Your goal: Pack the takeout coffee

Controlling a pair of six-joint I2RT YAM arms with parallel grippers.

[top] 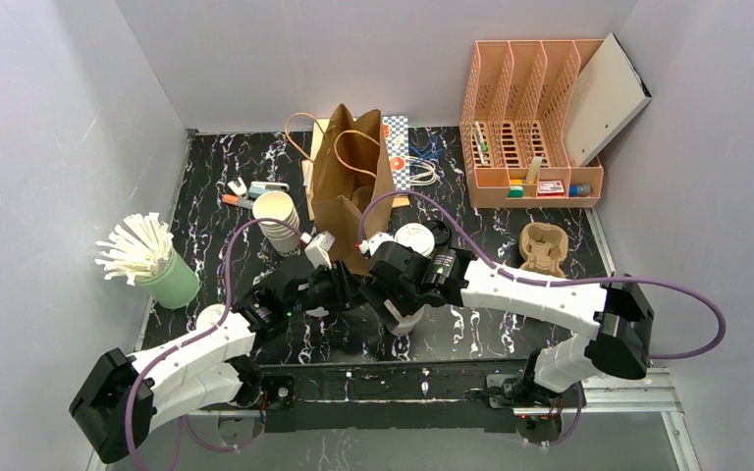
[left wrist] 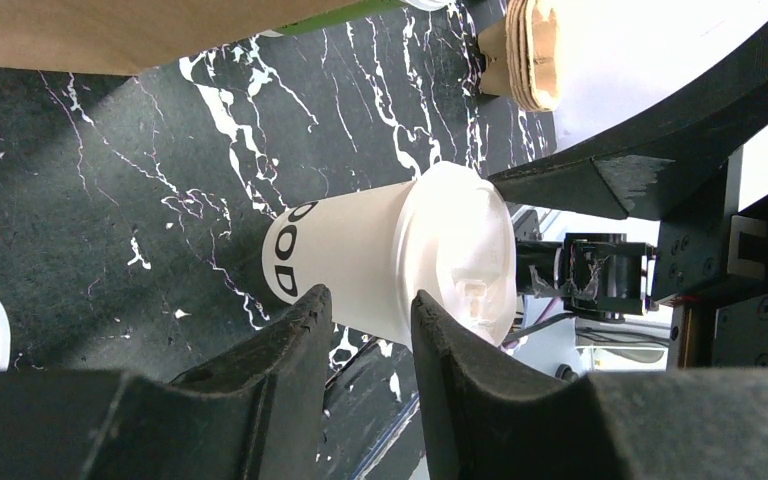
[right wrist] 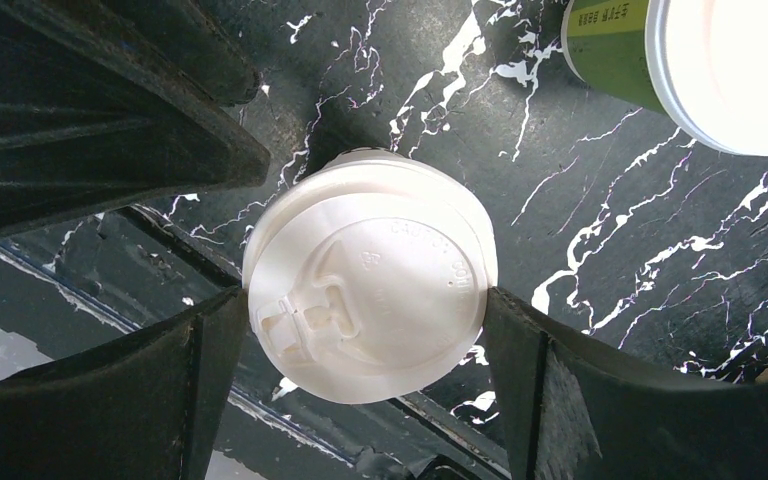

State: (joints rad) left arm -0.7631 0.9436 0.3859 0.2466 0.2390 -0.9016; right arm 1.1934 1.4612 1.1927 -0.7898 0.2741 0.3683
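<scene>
A pale cream takeout coffee cup [left wrist: 350, 255] with a white sip lid [right wrist: 370, 290] stands on the black marble table near its front edge. My right gripper [right wrist: 365, 300] reaches down over it, one finger against each side of the lid's rim, holding it. My left gripper [left wrist: 365, 305] is just beside the cup's wall, its jaws a narrow gap apart with nothing between them. A green-sided takeout coffee cup [right wrist: 610, 45] with a white lid stands farther back [top: 414, 238]. In the top view both grippers meet at the pale cup [top: 407, 322].
An open brown paper bag [top: 349, 182] stands behind the grippers. A stack of lidless cups [top: 277, 221] is left of it, a pulp cup carrier [top: 542, 248] right. A green holder of straws [top: 162, 270] and a loose white lid [top: 211, 316] lie at the left.
</scene>
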